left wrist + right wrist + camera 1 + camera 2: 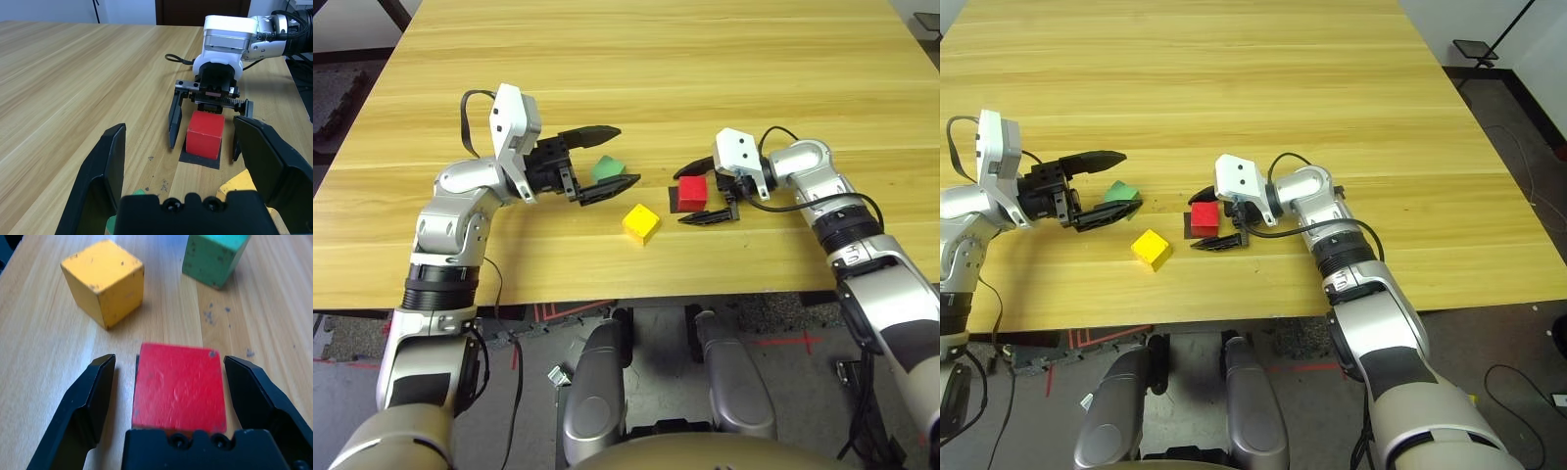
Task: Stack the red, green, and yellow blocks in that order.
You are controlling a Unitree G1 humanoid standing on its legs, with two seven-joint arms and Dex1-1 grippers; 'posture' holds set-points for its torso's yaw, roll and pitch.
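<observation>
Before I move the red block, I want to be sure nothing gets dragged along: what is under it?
The red block sits on a flat black square patch, whose edge shows beside it. Whatever lies directly beneath the block is covered and cannot be seen.

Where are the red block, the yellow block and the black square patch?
Red block (179,387): right wrist view, middle of its top face.
Yellow block (641,223): left eye view, middle of the block.
Black square patch (199,160): left wrist view, bare strip in front of the red block.
</observation>
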